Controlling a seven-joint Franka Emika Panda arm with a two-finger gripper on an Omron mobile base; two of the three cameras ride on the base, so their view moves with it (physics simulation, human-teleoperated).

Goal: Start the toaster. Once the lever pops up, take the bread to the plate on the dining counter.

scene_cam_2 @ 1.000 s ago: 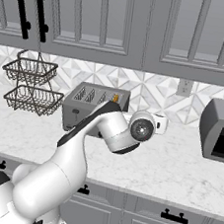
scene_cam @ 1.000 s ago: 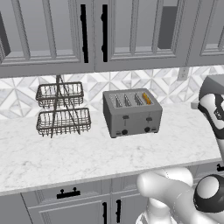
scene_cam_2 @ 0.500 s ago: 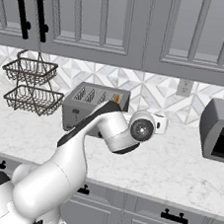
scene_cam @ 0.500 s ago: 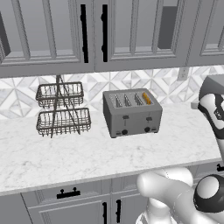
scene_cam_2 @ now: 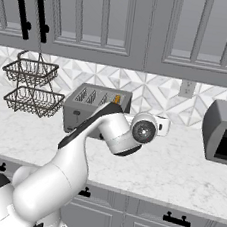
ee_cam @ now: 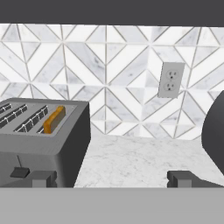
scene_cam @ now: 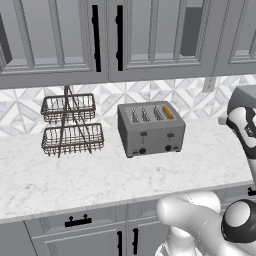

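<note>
My fingers (ee_cam: 112, 178) stand wide apart with nothing between them, the two dark tips low in my hand view, one near the toaster's front corner and the other far over toward a dark rounded appliance (ee_cam: 215, 133). I am held above the marble bench (scene_cam: 100, 175), to the right of the toaster (scene_cam: 151, 128), which sits toward the bench's back edge, close to the patterned tile wall (ee_cam: 109, 74). The bread (scene_cam: 168, 112) stands in the toaster's rightmost slot, its golden-orange crust poking up above the top; in my hand view the same slice (ee_cam: 54, 118) shows in the slot nearest me. Two black levers and two round knobs face the bench's front edge. A two-tier wire basket (scene_cam: 70, 125) stands to the left of the toaster, well apart from it, also near the back edge. On the wall behind the bench is an outlet (ee_cam: 170, 79), to the right of the toaster. The dark grey appliance (scene_cam_2: 223, 133) sits at the right end of the bench. Grey cabinets (scene_cam: 100, 35) hang above it all.
</note>
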